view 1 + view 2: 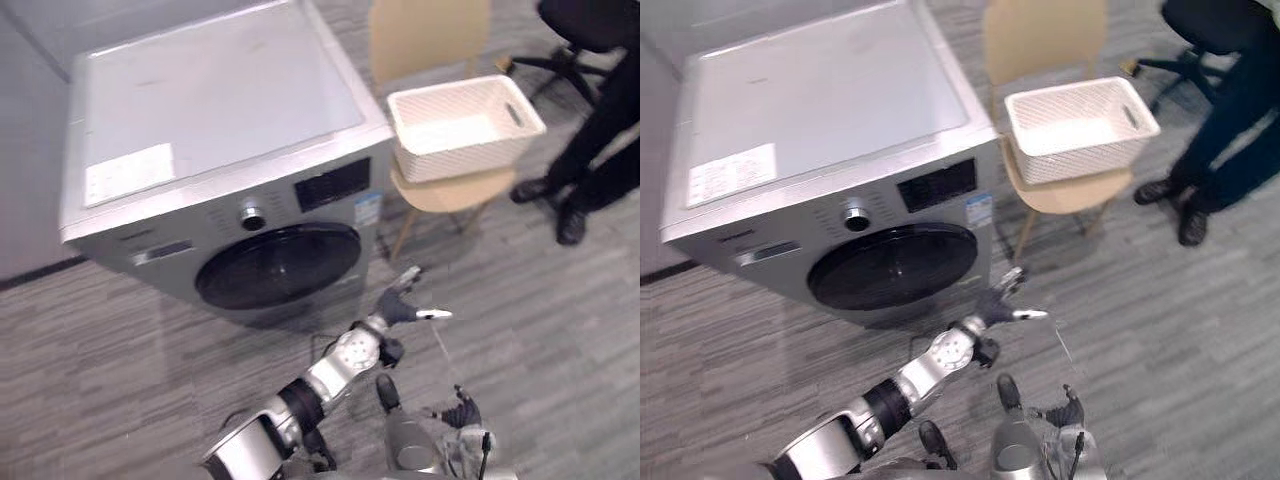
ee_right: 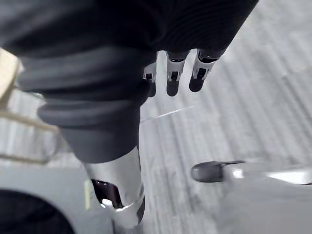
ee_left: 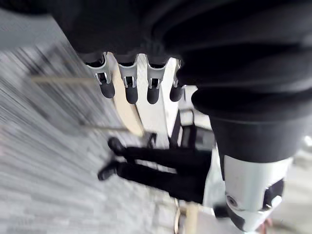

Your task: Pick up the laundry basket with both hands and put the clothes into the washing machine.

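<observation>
Our left hand [image 1: 398, 305] and right hand [image 1: 462, 412] hang spread, empty, before the washing machine [image 1: 220, 100]; the laundry basket [image 1: 460, 160] sits on a chair [image 1: 430, 40] beside it.

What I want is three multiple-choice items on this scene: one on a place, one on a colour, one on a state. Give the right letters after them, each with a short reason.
1. Where does the white woven laundry basket stand?
A. on the floor
B. on the seat of the beige wooden chair
C. on a shelf

2. What colour is the round door of the grey washing machine?
A. dark
B. white
C. red

3. How is that door?
A. swung wide open
B. taken off
C. shut

Answers:
1 B: the basket sits on the chair's seat, beside the machine.
2 A: the door shows as a dark disc in the grey front.
3 C: it lies flush in the front panel.
</observation>
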### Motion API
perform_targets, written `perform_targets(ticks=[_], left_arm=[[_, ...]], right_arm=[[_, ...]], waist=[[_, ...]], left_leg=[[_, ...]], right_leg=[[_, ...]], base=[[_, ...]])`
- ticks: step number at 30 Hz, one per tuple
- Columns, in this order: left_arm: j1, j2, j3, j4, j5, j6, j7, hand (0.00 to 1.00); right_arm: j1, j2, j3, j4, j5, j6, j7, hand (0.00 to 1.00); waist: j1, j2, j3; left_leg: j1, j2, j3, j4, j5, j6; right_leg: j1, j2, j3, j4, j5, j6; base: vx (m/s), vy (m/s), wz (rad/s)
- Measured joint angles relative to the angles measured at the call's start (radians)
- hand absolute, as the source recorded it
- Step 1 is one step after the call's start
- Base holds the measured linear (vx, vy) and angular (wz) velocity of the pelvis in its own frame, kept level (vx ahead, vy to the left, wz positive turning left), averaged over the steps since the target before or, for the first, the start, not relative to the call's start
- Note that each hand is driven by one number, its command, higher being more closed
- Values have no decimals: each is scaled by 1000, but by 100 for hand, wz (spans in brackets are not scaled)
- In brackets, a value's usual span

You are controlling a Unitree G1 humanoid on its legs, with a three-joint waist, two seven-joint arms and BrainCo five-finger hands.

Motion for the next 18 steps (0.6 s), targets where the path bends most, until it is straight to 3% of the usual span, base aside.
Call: perform_targets(ticks=[6,7,8,10,11,13,14,15,16,17,18], left_arm=[[254,134,281,22,45,39,-18,0],[279,150,349,39,63,42,-15,0],[292,161,401,61,69,44,-11,0],[314,160,490,90,88,41,9,0],[347,160,553,119,94,41,25,0],[400,164,613,162,99,45,34,0],[432,167,616,188,99,50,34,0],[445,162,616,215,105,56,36,0],[453,159,616,243,122,63,37,0],[455,161,616,252,129,64,37,0],[454,163,620,258,129,69,41,0]], right_arm=[[-83,24,62,37,10,-12,21,0],[-86,32,60,40,14,-11,23,0],[-91,35,57,37,19,-11,24,0],[-95,35,58,40,24,-10,25,0],[-111,39,58,38,24,-11,26,0],[-128,57,53,29,24,-12,32,0],[-116,58,54,30,25,-13,43,0],[-106,59,57,30,25,-12,49,0],[-97,59,57,30,25,-11,58,0],[-92,62,57,30,25,-11,64,0],[-83,78,62,29,24,-12,71,0]], waist=[[111,3,-5],[132,-1,-4],[131,0,-4],[150,-3,-4],[169,-17,-6],[174,-40,-3],[173,-61,-2],[180,-64,-2],[176,-65,-1],[169,-69,2],[168,-75,5]], left_leg=[[-113,-35,-253,100,14,11],[-132,-34,-247,98,14,5],[-148,-15,-174,116,4,18],[-151,4,-106,131,22,18],[-148,-16,-108,134,9,27],[-151,-55,-129,181,-46,58],[-135,-84,-144,207,-79,76],[-122,-105,-168,217,-94,90],[-89,-122,-211,222,-105,104],[-76,-125,-236,225,-105,107],[-55,-123,-298,231,-110,118]], right_leg=[[93,-38,-303,0,-47,-21],[116,-54,-368,6,-63,-18],[141,-66,-445,17,-85,-8],[148,-83,-497,64,-113,10],[142,-108,-501,98,-137,20],[136,-173,-520,206,-205,63],[130,-237,-517,337,-253,88],[96,-283,-486,482,-264,77],[0,-328,-392,720,-221,11],[-43,-322,-333,816,-208,-12],[-95,-265,-253,929,-287,-11]], base=[[-47,-1,149],[-46,77,182],[-42,74,186],[46,56,114],[115,136,54],[124,175,47],[159,164,63],[243,209,88],[234,173,85],[289,131,112],[316,50,128]])
